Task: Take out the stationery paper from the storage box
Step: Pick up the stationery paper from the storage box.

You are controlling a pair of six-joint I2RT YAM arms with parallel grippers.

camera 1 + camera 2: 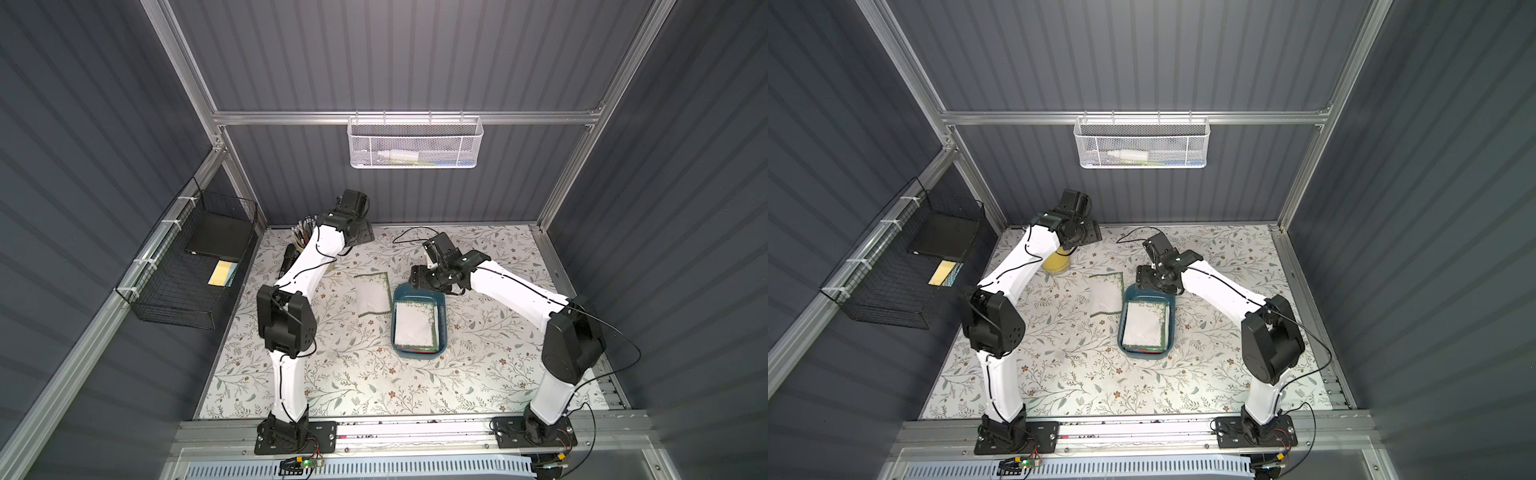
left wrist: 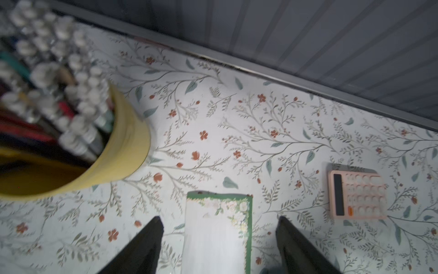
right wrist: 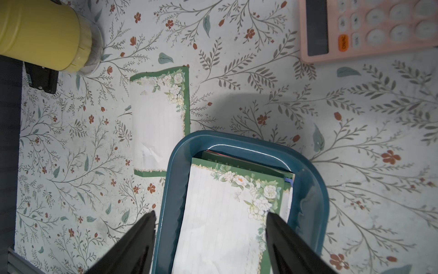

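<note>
1 sht (image 3: 156, 118) out | box (image 3: 173, 189) stack: lower shts (image 3: 225, 160) mostly hid.

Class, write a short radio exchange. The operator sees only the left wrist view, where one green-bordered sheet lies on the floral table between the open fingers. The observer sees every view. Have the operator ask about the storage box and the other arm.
Operator: One sheet lies out on the table. Is anything left in the storage box?
Observer: Yes, it holds more sheets; the top sheet has a green floral border.
Operator: Where is the other arm?
Observer: The right gripper hangs open over the box, holding nothing.
</note>
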